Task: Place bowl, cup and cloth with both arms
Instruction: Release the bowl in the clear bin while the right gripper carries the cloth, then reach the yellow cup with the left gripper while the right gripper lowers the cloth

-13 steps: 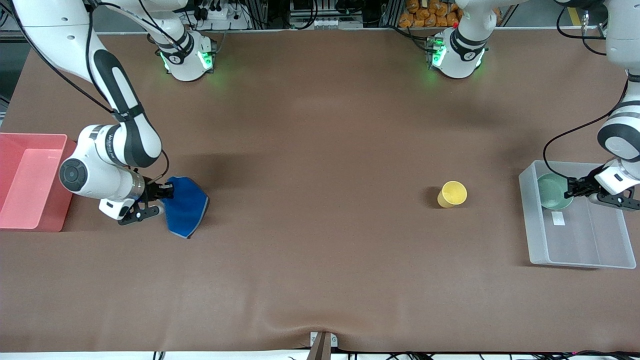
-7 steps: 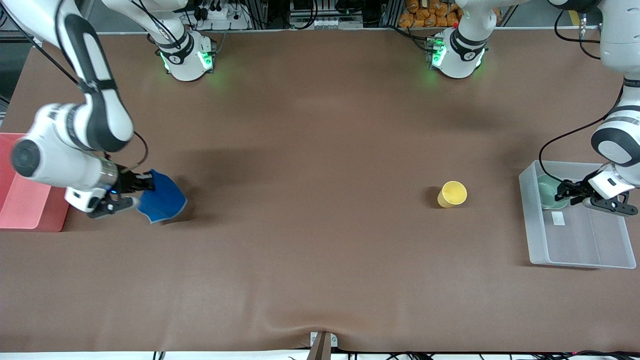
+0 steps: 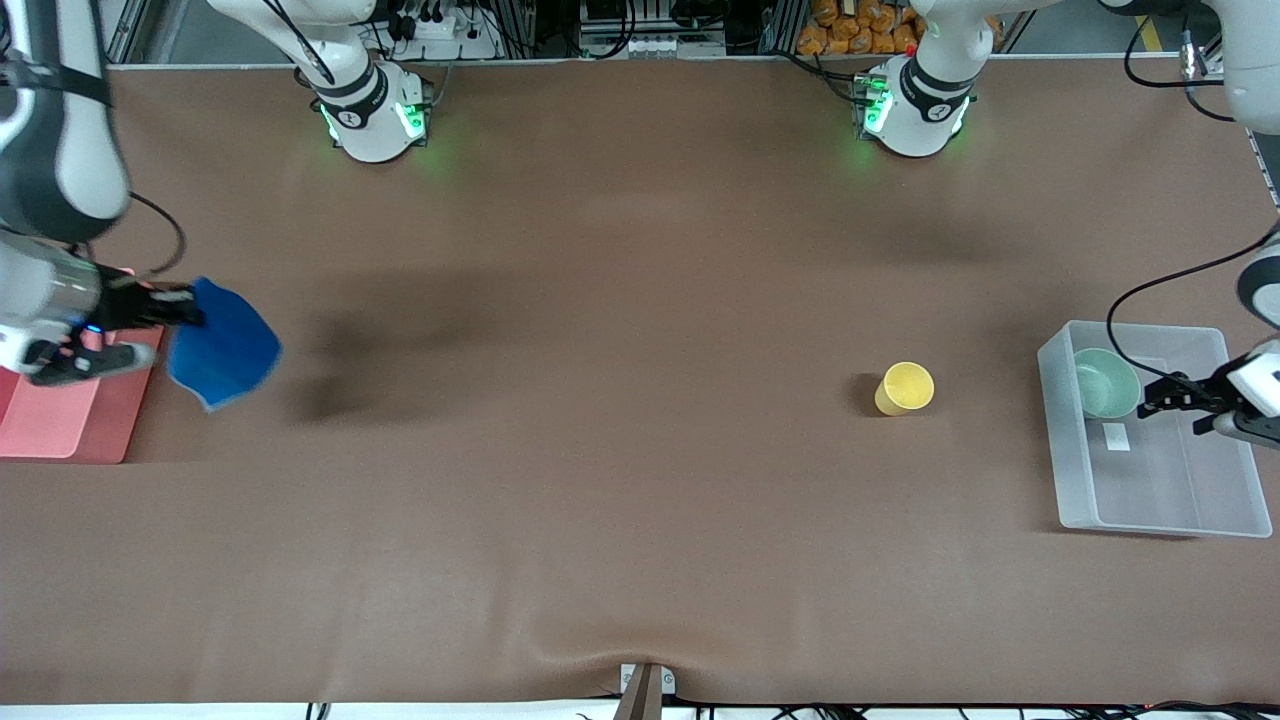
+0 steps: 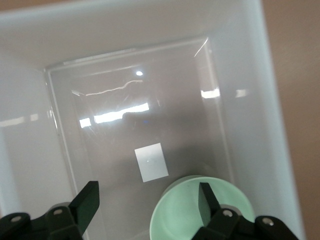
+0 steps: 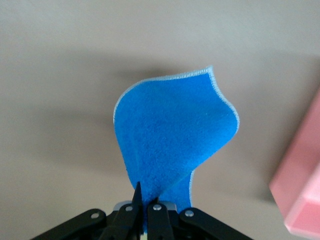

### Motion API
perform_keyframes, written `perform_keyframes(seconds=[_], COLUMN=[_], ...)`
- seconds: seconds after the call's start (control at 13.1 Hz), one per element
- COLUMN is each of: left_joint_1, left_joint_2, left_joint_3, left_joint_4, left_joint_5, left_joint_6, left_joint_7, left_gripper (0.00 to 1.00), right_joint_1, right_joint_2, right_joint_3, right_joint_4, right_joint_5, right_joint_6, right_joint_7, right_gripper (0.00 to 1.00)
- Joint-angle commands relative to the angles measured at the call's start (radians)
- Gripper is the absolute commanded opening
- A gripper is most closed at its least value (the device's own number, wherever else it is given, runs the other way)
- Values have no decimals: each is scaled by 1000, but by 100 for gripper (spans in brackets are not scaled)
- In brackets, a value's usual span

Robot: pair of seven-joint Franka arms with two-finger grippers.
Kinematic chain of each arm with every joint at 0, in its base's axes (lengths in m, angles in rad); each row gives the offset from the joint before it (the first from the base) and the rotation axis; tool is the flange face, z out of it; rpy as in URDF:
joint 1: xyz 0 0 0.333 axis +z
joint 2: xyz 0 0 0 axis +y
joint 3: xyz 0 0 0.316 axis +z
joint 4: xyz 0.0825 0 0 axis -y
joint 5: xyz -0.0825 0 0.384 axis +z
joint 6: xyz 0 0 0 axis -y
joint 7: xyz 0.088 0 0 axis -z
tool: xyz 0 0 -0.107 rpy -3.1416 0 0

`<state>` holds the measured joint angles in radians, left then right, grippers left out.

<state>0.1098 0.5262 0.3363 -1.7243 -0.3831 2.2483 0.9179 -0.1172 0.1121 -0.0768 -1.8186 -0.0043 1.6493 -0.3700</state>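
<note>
bowl: dropped. A second ago the left gripper (image 3: 1152,408) was pinching its rim; now the bowl (image 3: 1106,383) sits free in the clear bin (image 3: 1150,520), right edge of the front frame, in the bin's corner toward the robots' bases.
left gripper: fingers (image 4: 89,199) spread wide with nothing between them, backed off toward the frame's right edge, hanging over the bin beside the bowl. Bowl step looks done.
cloth: a second ago it lay on the table at lower left with the right gripper (image 3: 190,305) on its edge. Now it is lifted clear and carried toward the left edge of the frame. It hangs in the air just beside the red bin (image 3: 70,440).
right gripper: clamped tight on one edge of the cloth (image 3: 225,345), sitting over the red bin's rim.
cloth look: royal blue, soft nap, pale stitched hem, drooping in a curled flap from the pinch point.
bowl look: pale mint, glossy, upright, beside a white label (image 4: 152,161) on the bin floor.
cup: yellow cup (image 3: 905,388), unmoved, right of centre, on the table, well apart from both bins. Not yet handled.
next, my guess: cloth into the red bin, then the cup.
</note>
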Motion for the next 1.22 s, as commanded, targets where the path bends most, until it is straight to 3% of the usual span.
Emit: perform_keyframes(seconds=[0.0,0.3,0.46,0.69,0.91,1.14], left_joint_1=[-51,-84,-85,-90,-96,-96], left_joint_2=[-28,-110,-136,-173,-204,-223], left_joint_3=[14,-60,-132,-239,-371,-427], left_joint_4=[106,97,78,14,-118,-239], left_joint_5=[148,174,181,188,358,360], left_joint_6=[-166,-282,-297,-274,-140,11], left_joint_7=[-210,-450,-589,-769,-1018,-1088], left_gripper=[89,90,90,90,89,86], right_joint_1=[-99,-281,-364,-406,-432,-427], right_joint_2=[1,47,121,286,386,429], right_joint_3=[6,6,8,8,8,8], right_joint_4=[71,97,158,298,324,324], right_joint_5=[-135,-255,-267,-273,-272,-269], right_joint_6=[-94,-65,-59,-52,94,202], right_joint_7=[-85,-222,-295,-329,-333,-333], right_gripper=[0,0,0,0,0,0])
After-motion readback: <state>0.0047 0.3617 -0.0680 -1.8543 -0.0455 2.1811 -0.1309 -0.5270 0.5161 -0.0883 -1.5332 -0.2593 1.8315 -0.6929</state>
